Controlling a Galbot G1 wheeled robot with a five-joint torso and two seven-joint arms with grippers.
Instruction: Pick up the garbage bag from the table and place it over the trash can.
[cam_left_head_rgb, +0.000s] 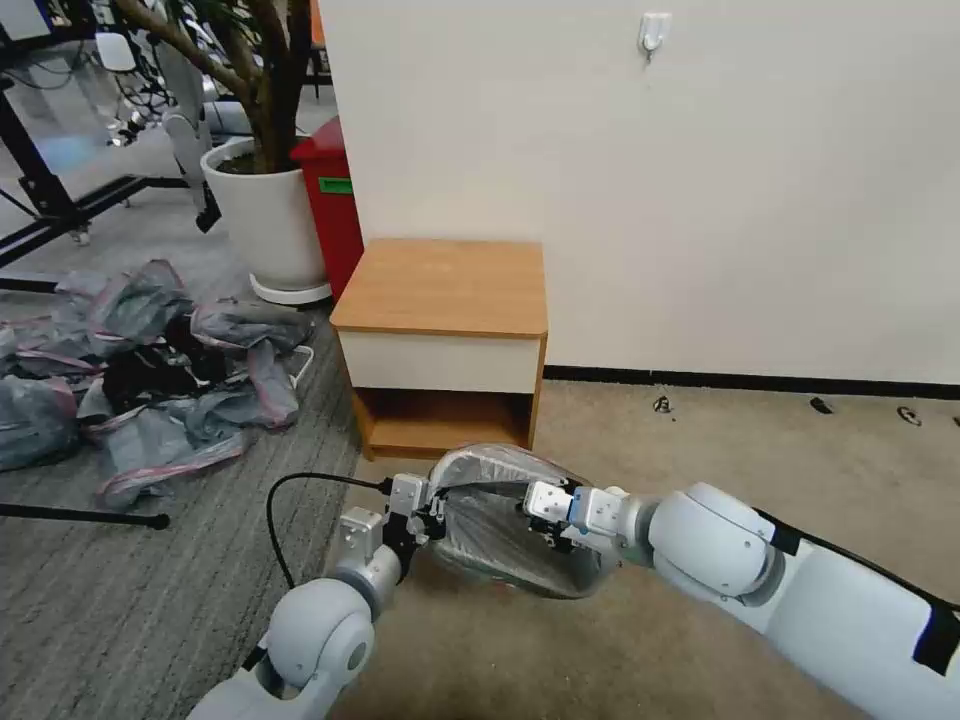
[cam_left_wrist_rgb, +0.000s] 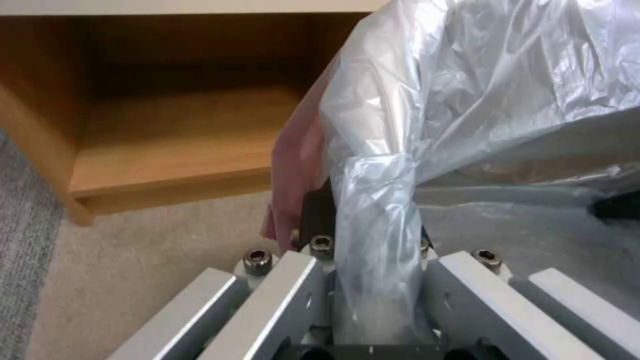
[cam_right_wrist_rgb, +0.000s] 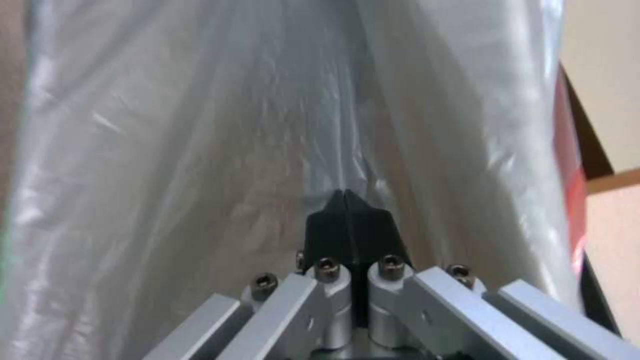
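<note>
Garbage bag (cam_left_head_rgb: 500, 530) hanging stretched between both grippers, low over carpet just in front of table (cam_left_head_rgb: 445, 290). Left gripper (cam_left_head_rgb: 437, 520) pinching bunched fold of bag, pink rim band lying beside it. Right gripper (cam_right_wrist_rgb: 348, 212) clamping bag film, black fingertips (cam_right_wrist_rgb: 363, 227) pressing together. Trash can hiding under plastic, outline unclear.

one table (cam_left_head_rgb: 440, 285), one stretched bag (cam_left_head_rgb: 500, 520), perhaps six heaped bags (cam_left_head_rgb: 150, 370)
</note>
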